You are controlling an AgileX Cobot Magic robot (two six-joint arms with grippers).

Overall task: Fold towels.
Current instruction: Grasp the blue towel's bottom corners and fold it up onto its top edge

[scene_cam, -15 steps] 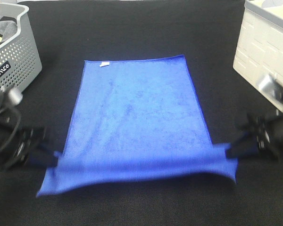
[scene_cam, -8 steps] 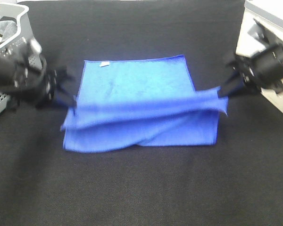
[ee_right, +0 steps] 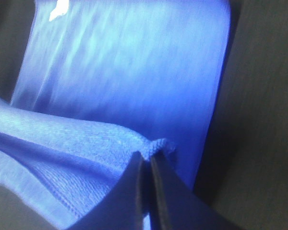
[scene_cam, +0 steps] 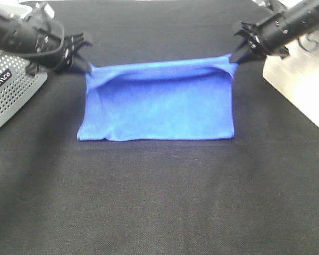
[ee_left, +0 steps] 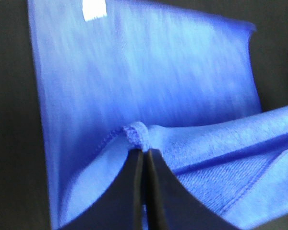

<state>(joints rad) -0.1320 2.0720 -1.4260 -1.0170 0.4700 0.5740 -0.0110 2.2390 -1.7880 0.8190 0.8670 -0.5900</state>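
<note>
Your left gripper [ee_left: 144,152] is clamped tight on one corner of the towel [scene_cam: 159,111], its two dark fingers pressed together with a small bunch of blue fuzz sticking out past the tips. Your right gripper [ee_right: 148,158] is closed the same way on the opposite corner, with the hem puckered between its fingers.

Nearest to you, the black table [scene_cam: 159,202] is bare. Past it, the towel lies across the middle of the table, doubled over on itself, with the folded edge on the near side running left to right. That near edge is fairly straight, though its left end bulges outward a little. The upper layer lies flat over the lower one across the near part.

Toward the far side the upper layer rises off the lower one. Its far edge is strung between your two grippers and dips slightly in the middle, with a shadowed pocket beneath it. From the left wrist camera you can see the lower layer spread flat on the table below the held corner, with a small white tag [ee_left: 94,8] at its far left corner.

A grey perforated basket [scene_cam: 10,93] sits at the far left and a white box [scene_cam: 303,90] at the far right, both clear of the towel.
</note>
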